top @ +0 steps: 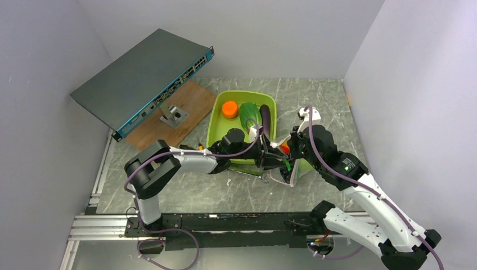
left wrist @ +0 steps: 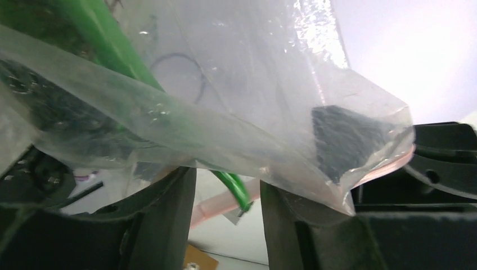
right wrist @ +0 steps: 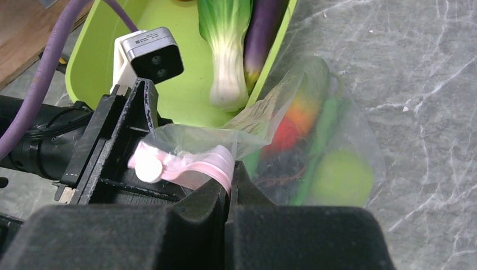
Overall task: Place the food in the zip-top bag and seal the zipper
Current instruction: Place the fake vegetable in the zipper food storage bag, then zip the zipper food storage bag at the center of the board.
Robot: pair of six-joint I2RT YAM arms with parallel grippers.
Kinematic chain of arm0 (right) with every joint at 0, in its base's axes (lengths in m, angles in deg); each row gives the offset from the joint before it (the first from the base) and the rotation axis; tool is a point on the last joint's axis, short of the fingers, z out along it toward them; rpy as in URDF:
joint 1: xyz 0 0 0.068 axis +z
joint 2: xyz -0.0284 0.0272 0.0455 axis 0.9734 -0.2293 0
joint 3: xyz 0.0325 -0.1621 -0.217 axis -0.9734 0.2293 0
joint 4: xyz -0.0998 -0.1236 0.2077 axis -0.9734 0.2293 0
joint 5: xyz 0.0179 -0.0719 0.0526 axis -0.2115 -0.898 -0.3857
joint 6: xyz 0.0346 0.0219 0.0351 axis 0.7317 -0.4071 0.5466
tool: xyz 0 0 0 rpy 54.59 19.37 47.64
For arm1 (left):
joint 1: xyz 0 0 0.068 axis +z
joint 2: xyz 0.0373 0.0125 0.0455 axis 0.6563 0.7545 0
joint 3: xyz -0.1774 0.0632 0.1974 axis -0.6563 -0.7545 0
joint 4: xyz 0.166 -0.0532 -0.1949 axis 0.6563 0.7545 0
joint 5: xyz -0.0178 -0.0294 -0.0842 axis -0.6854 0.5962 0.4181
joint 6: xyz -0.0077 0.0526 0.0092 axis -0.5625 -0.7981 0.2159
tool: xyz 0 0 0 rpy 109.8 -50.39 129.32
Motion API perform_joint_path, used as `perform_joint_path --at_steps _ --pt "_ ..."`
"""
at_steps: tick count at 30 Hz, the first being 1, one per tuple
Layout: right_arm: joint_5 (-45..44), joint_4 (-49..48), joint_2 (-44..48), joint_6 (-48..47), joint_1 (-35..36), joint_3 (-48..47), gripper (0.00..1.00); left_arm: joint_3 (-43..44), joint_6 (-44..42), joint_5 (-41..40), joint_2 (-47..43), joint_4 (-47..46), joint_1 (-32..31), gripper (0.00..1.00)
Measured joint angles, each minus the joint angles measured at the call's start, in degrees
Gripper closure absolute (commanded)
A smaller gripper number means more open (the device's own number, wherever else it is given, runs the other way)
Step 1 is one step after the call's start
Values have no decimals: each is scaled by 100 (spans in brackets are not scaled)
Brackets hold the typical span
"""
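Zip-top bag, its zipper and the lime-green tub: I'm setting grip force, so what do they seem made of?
Zip-top bag: thin clear plastic film, glossy; it crinkles and shows the food through it.
Zipper: thicker pale pink plastic strip, probably flexible, since it curls.
Lime-green tub: likely rigid moulded plastic, smooth, slightly shiny, with even walls.

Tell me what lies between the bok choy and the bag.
The eggplant and the tub wall lie between bok choy and bag, in the right wrist view.
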Motion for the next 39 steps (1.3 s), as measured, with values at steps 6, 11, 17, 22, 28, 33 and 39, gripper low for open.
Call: perform_joint_path --at_steps 6,11,17,22,28,33,39 --pt "-7 7 -35 24 7 -2 100 -15 -1113 -299 -461 1071 -2 47" --pt "-90 9 -37 24 11 -2 100 105 -2529 -721 -1303 2404 -22 47" --pt "-164 24 -129 26 13 -68 100 103 -3862 -1152 -2151 3143 -92 60" --pt "-212 109 -205 26 11 -214 100 -105 -4660 -1545 -2677 3464 -140 70" --pt "-214 439 -197 24 11 -549 100 -116 -5794 -2041 -2922 3705 -142 59" --pt "-199 890 -188 -2 11 -1235 100 -293 -6754 -2481 -3630 3442 -153 55" --pt "629 1198 -293 -387 11 -2061 100 -651 -7534 -2736 -4553 2935 -157 55"
